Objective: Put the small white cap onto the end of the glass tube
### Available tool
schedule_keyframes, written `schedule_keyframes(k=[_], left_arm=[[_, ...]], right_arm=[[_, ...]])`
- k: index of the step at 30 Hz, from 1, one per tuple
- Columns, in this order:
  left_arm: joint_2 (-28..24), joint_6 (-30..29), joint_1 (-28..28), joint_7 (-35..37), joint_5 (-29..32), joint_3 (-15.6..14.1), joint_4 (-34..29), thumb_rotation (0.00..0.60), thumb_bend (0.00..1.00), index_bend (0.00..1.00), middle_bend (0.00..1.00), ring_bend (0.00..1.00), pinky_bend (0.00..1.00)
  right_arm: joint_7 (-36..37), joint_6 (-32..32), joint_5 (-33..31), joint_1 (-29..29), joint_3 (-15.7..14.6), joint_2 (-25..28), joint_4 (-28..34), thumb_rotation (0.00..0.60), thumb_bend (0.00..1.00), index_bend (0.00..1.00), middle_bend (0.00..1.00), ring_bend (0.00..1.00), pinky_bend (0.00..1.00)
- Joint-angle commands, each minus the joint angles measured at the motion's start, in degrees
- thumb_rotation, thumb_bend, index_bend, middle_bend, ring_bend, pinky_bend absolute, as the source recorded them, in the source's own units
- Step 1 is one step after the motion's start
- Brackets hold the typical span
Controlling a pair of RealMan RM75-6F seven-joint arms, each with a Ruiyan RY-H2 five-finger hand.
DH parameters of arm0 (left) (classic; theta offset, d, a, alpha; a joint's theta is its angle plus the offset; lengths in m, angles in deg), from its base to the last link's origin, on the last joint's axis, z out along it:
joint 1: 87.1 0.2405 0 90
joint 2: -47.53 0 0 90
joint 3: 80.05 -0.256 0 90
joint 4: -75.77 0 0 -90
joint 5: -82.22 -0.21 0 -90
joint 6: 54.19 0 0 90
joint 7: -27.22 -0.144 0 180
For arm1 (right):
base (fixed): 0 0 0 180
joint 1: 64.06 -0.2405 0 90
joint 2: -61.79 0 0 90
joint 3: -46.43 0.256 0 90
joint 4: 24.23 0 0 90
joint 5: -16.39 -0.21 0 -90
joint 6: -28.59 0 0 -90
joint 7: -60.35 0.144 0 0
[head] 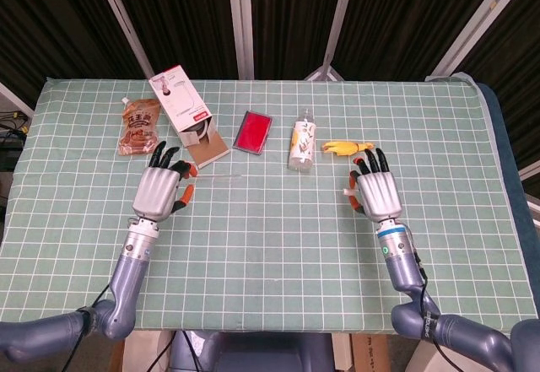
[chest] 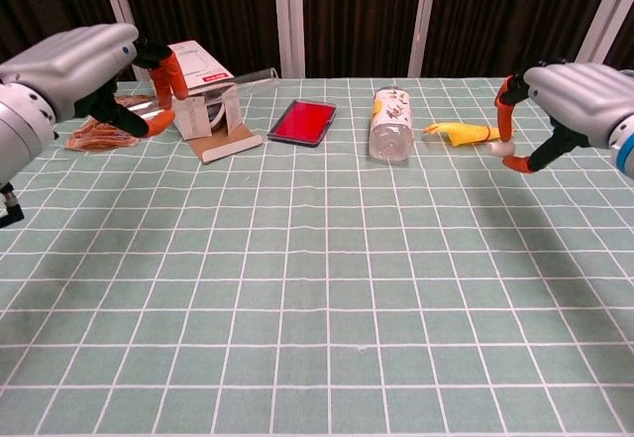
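Note:
My left hand [head: 160, 191] [chest: 84, 65] hovers over the table's left side and grips the clear glass tube [chest: 250, 78] near one end. The tube runs to the right, roughly level, and shows only faintly in the head view [head: 221, 170]. On the right, my right hand [head: 377, 193] [chest: 575, 95] is raised off the table. It pinches the small white cap [chest: 506, 147] [head: 348, 193] between thumb and a finger. A wide gap separates the cap from the tube's free end.
Along the back of the green checked mat [head: 270, 237] lie a brown pouch [head: 139, 127], an open white and red box [head: 181, 106], a red case [head: 253, 132], a lying bottle [head: 302, 144] and a yellow toy [head: 348, 147].

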Motion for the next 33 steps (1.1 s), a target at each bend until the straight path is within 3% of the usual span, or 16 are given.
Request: schedule_keyframes(k=[1,8,14,33], left_arm=[[3.0,0.3,-0.1,0.4,1.5,-0.1,1.9,0.600,0.66,0.51,0.52,0.14,0.05],[7.7,0.2,-0.4,0.0,2.7,0.3,3.2,0.600,0.66,0.51,0.52,0.14,0.05],[10.0,-0.2,-0.8,-0.9,2.8,0.8,3.9,0.600,0.66,0.51,0.52,0.14,0.05],[16.5,-2.5,-0.5,-2.3,5.7,3.5,6.8,0.600,0.67,0.51,0.52,0.15,0.06]], right_arm=[[0.3,-3.5,3.8,0.2,-0.1,1.3,0.2,0.600,0.36,0.61,0.27,0.09,0.00],[-0.5,-9.2,12.5,-1.0,-1.9,0.4,-4.1,0.600,0.36,0.61,0.27,0.09,0.00],[-2.1,-10.2,15.4,-2.8,-2.1,-1.8,-6.4,0.600,0.36,0.61,0.27,0.09,0.00],[-7.4,-10.3,17.3,-7.9,-0.2,-12.0,-13.5,0.600,0.36,0.63,0.28,0.09,0.00]])
